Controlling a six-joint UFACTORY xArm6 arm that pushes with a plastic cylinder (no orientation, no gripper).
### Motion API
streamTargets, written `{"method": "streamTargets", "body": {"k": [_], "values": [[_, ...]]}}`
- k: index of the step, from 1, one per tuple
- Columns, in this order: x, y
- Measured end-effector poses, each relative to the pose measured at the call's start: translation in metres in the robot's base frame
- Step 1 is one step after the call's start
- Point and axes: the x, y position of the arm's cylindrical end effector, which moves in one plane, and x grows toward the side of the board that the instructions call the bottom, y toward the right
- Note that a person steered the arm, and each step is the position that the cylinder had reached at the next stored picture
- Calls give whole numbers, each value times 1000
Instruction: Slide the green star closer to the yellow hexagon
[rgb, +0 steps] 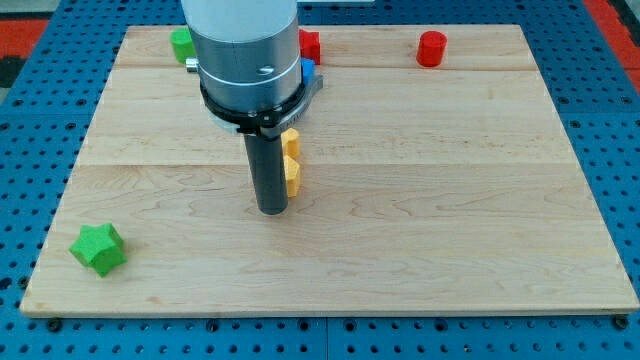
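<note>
The tool is a bare dark rod with nothing to open or clench, so nothing is grasped; its tip (273, 211) is set down on the wooden bench (450, 200) near the middle, a little toward the view's left. Two yellow blocks are seen just beside the rod on the view's right, partly hidden by it: an upper yellow block (291, 143) and a lower yellow block (293, 176), shapes not clear. The green star (99, 248) lies well apart from the tip, toward the view's bottom left. Behind the tool, toward the view's top, a green block (181, 45), a red block (310, 45), a blue block (308, 70) and, farther right, a red cylinder (431, 48) are seen.
</note>
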Motion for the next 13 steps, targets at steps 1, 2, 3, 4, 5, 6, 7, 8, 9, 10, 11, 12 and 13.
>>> {"method": "streamTargets", "body": {"k": [1,2,3,4,5,6,7,8,9,10,11,12,13], "values": [[63,0],[115,-28],[105,-137],[96,-213],[76,-212],[62,-144],[56,-81],[60,-136],[59,-202],[22,-179],[29,-116],[30,-60],[33,-50]]}}
